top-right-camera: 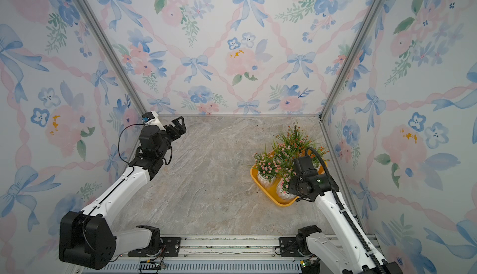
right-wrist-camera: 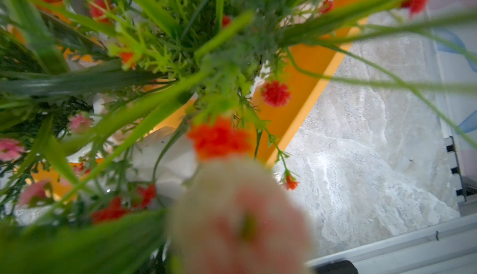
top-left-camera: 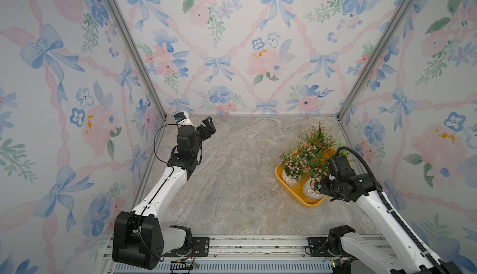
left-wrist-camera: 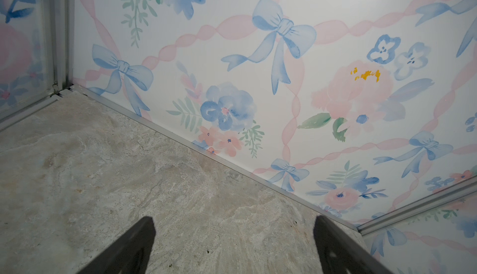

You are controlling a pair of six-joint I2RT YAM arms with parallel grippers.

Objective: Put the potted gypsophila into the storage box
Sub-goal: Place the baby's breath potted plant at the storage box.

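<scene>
Both top views show the table (top-left-camera: 232, 182), with the storage box (top-left-camera: 296, 190) near its right edge crowded with potted gypsophila (top-left-camera: 293, 165). Right gripper, buried in leaves, is pressed together; left gripper (top-left-camera: 207, 127) is spread. This is probably the final placement; next calls for letting go and rising straight.

Grey marbled tabletop (top-left-camera: 232, 182) enclosed by 3 floral-papered walls (top-left-camera: 232, 40).

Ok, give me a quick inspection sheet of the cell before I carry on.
Surface: marbled table, bare beyond the box.
Job's things: pots stand in the yellow box; count hidden by the right arm.
Clutter: nothing seen.
Grippers: left gripper open, empty, near far corner; right gripper shut, hidden among foliage.
Cables: black loop on left arm; conduit on right arm.
Surroundings: floral walls, metal frame.
</scene>
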